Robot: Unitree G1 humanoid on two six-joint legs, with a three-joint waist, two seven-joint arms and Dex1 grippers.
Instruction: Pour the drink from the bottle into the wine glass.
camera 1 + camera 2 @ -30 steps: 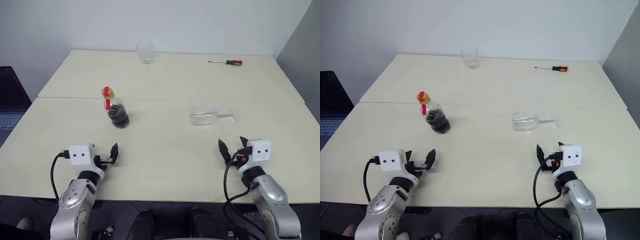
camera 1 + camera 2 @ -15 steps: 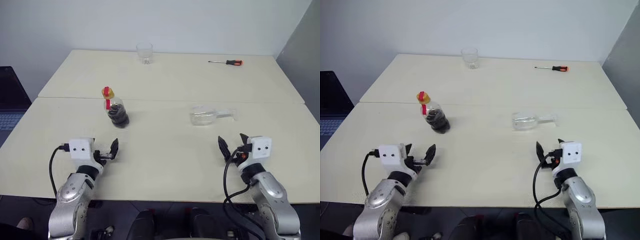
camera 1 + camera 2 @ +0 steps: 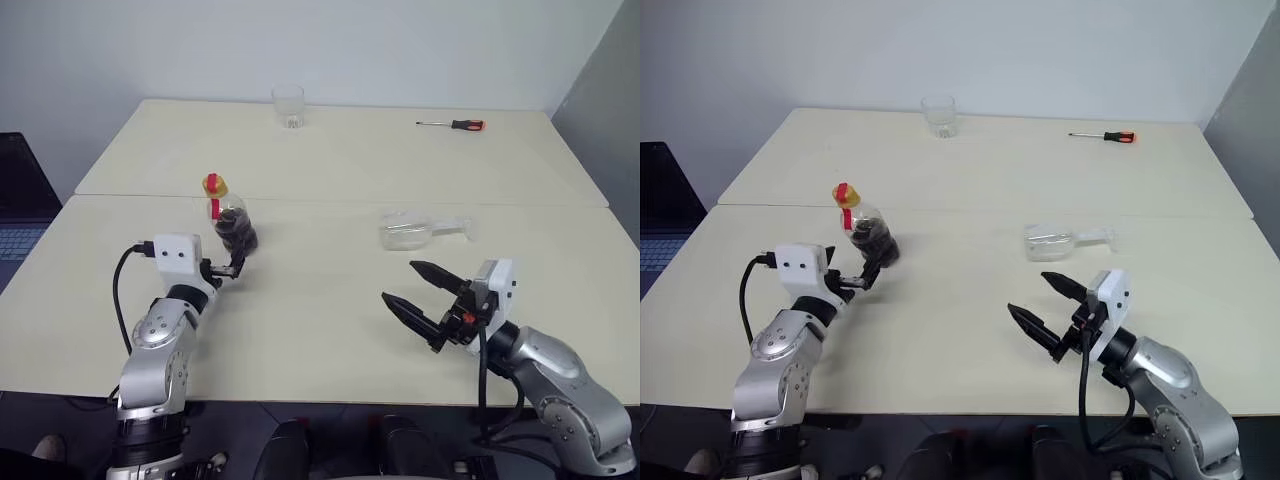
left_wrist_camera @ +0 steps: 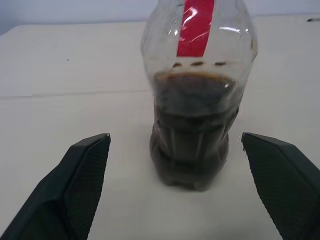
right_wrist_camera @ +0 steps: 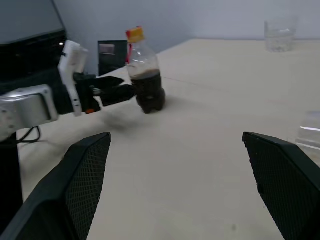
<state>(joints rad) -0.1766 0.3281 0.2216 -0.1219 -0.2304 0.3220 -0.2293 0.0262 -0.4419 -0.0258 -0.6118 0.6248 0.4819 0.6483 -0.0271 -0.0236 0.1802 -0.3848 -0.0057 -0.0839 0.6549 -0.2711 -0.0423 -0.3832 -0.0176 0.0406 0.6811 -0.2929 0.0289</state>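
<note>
Right gripper (image 3: 418, 300) nearest, spread wide, empty, above the surface (image 3: 320, 300). Left gripper (image 4: 175, 185) spread, just short of the bottle (image 3: 232, 222); contact apparently none. Bottle upright, left of centre, drink (image 4: 192, 135) filling its lower half. Wine glass (image 3: 415, 231) lies on its side, right of centre. Far edge: tumbler (image 3: 288, 106), screwdriver (image 3: 454, 125).

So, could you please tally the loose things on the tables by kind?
Bottles: 1, the bottle.
Drinking glasses: 2, the wine glass lying on its side, and a tumbler.
Screwdrivers: 1, the screwdriver.
Total: 4
</note>
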